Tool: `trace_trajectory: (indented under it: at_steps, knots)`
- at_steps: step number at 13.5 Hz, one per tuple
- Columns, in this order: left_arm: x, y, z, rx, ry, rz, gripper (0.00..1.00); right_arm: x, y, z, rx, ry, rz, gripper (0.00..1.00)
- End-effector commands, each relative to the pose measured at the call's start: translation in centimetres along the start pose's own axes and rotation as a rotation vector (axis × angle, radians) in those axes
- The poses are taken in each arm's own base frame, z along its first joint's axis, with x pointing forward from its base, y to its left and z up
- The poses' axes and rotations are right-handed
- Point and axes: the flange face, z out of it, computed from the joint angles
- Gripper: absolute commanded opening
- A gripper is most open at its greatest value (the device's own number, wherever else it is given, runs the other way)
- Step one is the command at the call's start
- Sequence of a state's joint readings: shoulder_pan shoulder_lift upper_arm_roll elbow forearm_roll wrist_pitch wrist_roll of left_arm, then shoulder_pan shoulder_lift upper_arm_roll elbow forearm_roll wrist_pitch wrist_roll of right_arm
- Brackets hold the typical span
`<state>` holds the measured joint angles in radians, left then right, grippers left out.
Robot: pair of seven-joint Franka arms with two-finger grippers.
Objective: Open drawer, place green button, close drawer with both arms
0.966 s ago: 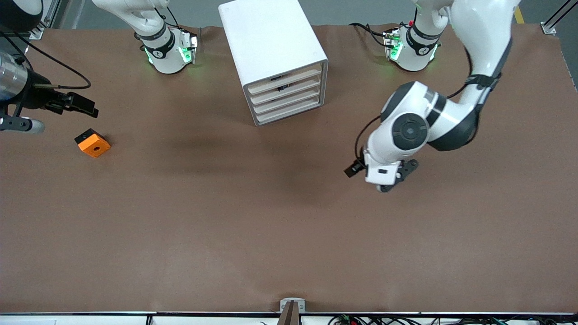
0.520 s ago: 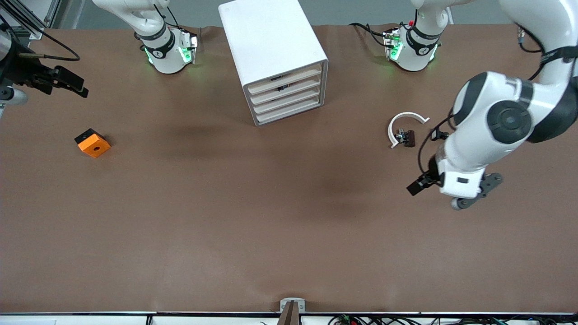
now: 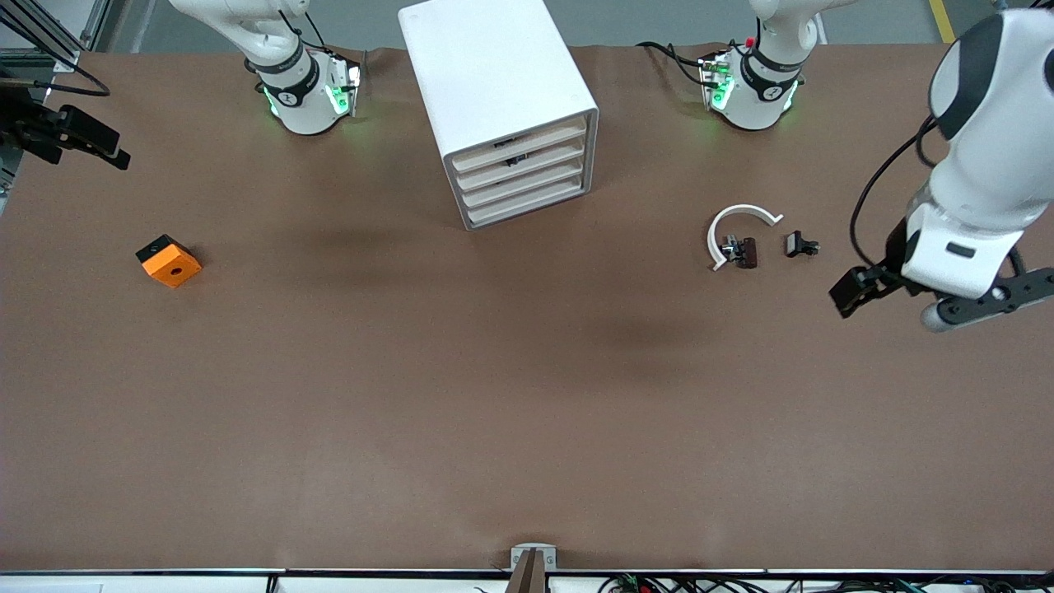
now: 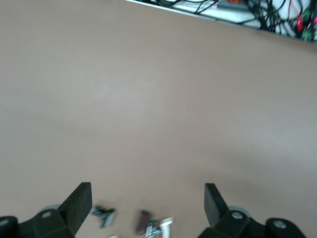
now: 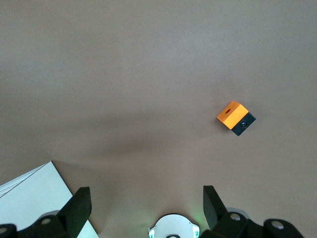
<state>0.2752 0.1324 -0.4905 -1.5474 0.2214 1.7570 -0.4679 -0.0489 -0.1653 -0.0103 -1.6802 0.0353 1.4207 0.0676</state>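
Note:
The white cabinet (image 3: pixel 494 99) stands between the two arm bases, and all its drawers (image 3: pixel 523 177) are shut. No green-capped button shows in any view. My left gripper (image 3: pixel 855 290) hangs open and empty over the table at the left arm's end, close to the small black clip piece (image 3: pixel 800 245). In the left wrist view its fingers (image 4: pixel 79 204) stand wide apart around the gripper's middle (image 4: pixel 147 198). My right gripper (image 3: pixel 82 136) is open and empty over the table edge at the right arm's end, as the right wrist view (image 5: pixel 147 198) also shows.
An orange cube (image 3: pixel 169 260) with a dark hole lies toward the right arm's end and shows in the right wrist view (image 5: pixel 235 118). A white arc-shaped piece (image 3: pixel 739 221) and a dark maroon part (image 3: pixel 746 252) lie beside the clip.
My left arm has swung toward its own end of the table, uncovering the white arc, the maroon part and the clip. My right gripper has drawn away from the orange cube toward the table edge.

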Motion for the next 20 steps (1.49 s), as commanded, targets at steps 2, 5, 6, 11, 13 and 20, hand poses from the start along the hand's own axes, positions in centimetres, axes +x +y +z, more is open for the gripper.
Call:
trace_trajectory:
  at_steps: [2, 5, 6, 11, 13, 20]
  knots:
    - [-2.7, -6.2, -5.0, -0.045, -0.059, 0.110, 1.00, 0.3, 0.0, -0.4, -0.035, -0.005, -0.013, 1.00]
    - [-5.2, -9.3, -7.7, -0.076, -0.112, 0.199, 1.00, 0.3, 0.0, -0.4, -0.035, -0.003, -0.014, 1.00]
    - [-6.5, -9.3, -8.2, -0.091, -0.121, 0.205, 1.00, 0.3, 0.0, -0.4, -0.035, -0.005, -0.014, 1.00]
    - [-10.2, -8.5, -8.8, -0.112, -0.124, 0.233, 1.00, 0.3, 0.2, -0.5, -0.035, -0.003, -0.011, 1.00]
    - [-10.2, -8.6, -8.6, -0.110, -0.129, 0.230, 1.00, 0.3, 0.2, -0.7, -0.034, 0.001, -0.011, 1.00]
    - [-9.4, -9.6, -8.6, -0.096, -0.126, 0.194, 1.00, 0.3, 0.3, -0.9, -0.033, 0.007, -0.008, 1.00]
